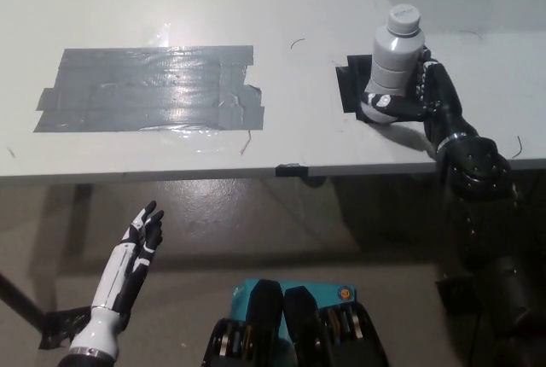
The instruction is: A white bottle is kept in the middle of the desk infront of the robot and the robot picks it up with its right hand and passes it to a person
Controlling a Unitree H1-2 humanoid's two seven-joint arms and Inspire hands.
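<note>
A white bottle point(394, 60) with a ribbed body and screw cap stands upright on a black tape patch point(350, 84) at the right of the grey desk point(281, 8). My black right hand point(420, 94) is pressed against the bottle's right side, low down, with the fingers still open beside it and the thumb across its lower body. The bottle still rests on the desk. My white left hand point(141, 239) hangs below the desk's front edge at the lower left, fingers apart and holding nothing.
A large patch of grey tape point(149, 87) covers the left half of the desk. The desk's front edge point(290, 169) runs across the middle of the picture, with dark floor below it.
</note>
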